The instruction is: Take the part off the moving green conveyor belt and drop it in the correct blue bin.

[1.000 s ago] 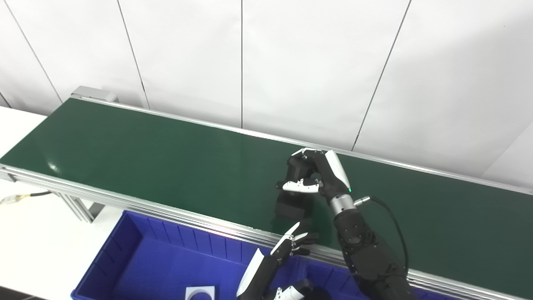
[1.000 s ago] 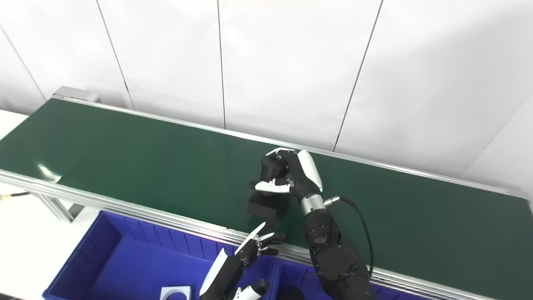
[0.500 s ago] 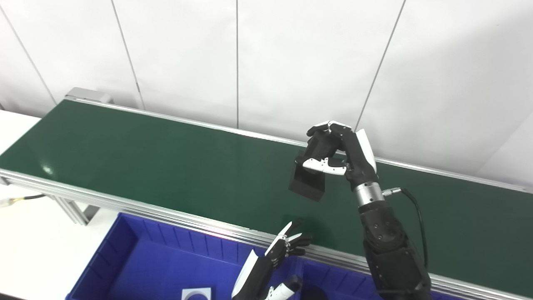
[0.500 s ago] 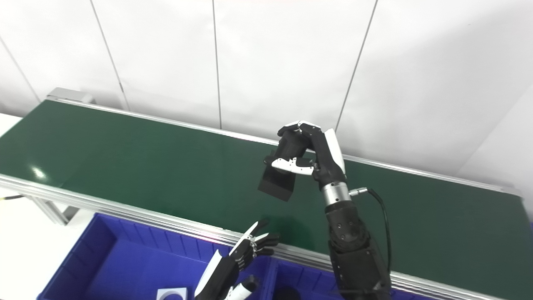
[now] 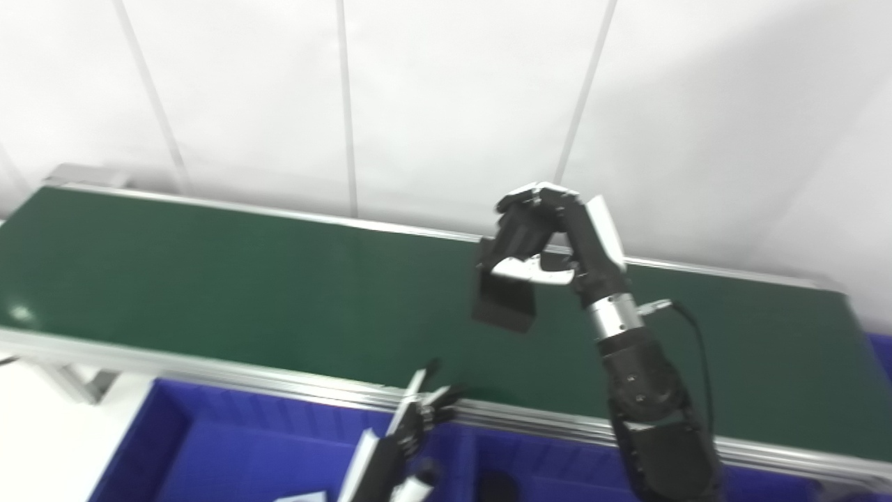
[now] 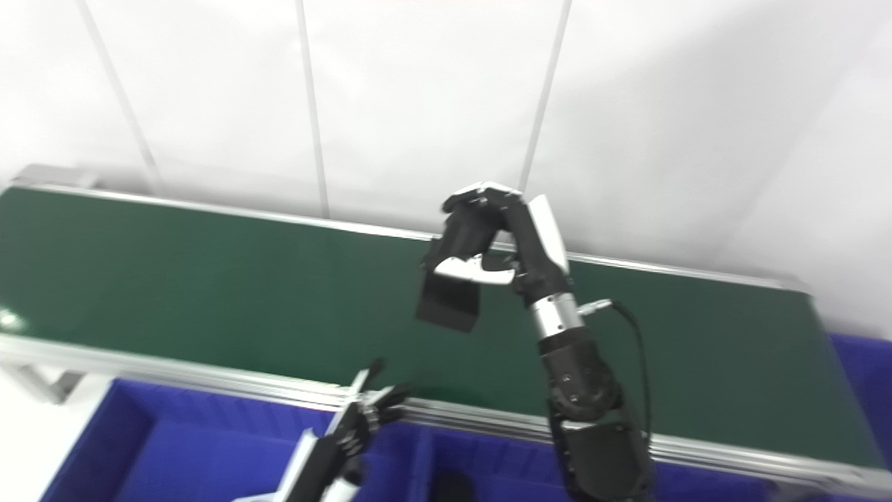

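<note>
My right hand (image 5: pixel 550 240) is raised above the green conveyor belt (image 5: pixel 209 279) and is shut on a black block-shaped part (image 5: pixel 503 301), which hangs below the fingers, clear of the belt. In the right eye view the same part (image 6: pixel 448 304) shows under the right hand (image 6: pixel 498 237). My left hand (image 5: pixel 401 439) sits low over the blue bin (image 5: pixel 230 453) at the picture's bottom, fingers spread apart and holding nothing. The picture is blurred.
The belt's aluminium front rail (image 5: pixel 209 366) runs between belt and bins. A second blue bin compartment (image 5: pixel 550 474) lies right of the left hand, with a dark object (image 5: pixel 496 484) in it. A white panel wall (image 5: pixel 418 104) stands behind the belt.
The camera has swung right, shifting the whole picture left. The right hand lifted the black part off the belt and now holds it high. The left hand stays low over the bin.
</note>
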Available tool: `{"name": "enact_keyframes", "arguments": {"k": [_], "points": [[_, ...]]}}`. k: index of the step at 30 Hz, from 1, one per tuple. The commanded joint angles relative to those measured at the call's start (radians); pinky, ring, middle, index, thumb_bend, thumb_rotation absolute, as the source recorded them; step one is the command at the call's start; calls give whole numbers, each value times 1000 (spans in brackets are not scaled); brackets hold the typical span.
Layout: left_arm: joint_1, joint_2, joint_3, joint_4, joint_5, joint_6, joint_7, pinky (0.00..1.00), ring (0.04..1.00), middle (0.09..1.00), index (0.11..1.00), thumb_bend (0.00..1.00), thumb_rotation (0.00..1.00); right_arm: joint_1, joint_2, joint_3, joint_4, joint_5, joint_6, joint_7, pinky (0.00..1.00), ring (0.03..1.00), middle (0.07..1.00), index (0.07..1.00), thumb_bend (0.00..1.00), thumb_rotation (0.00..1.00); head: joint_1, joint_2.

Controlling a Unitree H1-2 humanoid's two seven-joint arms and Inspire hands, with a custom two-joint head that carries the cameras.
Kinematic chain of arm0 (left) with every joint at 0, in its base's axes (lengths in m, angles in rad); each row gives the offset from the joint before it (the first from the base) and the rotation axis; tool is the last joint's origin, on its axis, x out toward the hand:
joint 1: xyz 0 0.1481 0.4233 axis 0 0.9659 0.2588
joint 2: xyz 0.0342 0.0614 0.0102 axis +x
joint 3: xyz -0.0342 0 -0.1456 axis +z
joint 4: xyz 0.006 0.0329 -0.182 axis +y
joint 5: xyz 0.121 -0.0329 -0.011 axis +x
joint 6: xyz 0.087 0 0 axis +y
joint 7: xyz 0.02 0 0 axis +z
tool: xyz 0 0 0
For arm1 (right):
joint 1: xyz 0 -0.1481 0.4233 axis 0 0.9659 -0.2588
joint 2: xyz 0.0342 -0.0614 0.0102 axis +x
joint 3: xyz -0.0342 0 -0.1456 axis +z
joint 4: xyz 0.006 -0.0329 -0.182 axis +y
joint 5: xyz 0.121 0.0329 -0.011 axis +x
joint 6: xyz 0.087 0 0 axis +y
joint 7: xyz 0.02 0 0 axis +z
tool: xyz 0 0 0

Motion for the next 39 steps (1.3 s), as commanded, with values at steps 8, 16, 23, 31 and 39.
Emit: {"name": "enact_keyframes", "arguments": {"k": [8, 16, 23, 31, 39], "points": [[12, -58, 40, -77, -53, -14, -82, 955, 927, 920, 1000, 784, 1000, 78, -37, -15, -148, -47, 43, 9, 317, 401, 461, 521, 518, 0, -149, 97], [-27, -37, 128, -97, -117, 14, -156, 975, 947, 945, 1000, 803, 1000, 198, -64, -40, -232, -63, 57, 9, 329, 404, 463, 527, 517, 0, -227, 121], [-61, -35, 185, -132, -149, 67, -200, 932, 928, 930, 1000, 748, 1000, 312, -93, -84, -323, -74, 70, 3, 354, 415, 463, 516, 519, 0, -223, 158], [-100, -52, 226, -193, -178, 179, -219, 930, 932, 919, 1000, 730, 985, 422, -137, -115, -419, -81, 75, 16, 351, 409, 460, 514, 518, 0, -223, 190], [-123, -60, 253, -206, -197, 217, -238, 939, 933, 919, 1000, 707, 988, 497, -146, -123, -477, -96, 117, 37, 350, 414, 480, 507, 519, 0, -232, 209]]}}
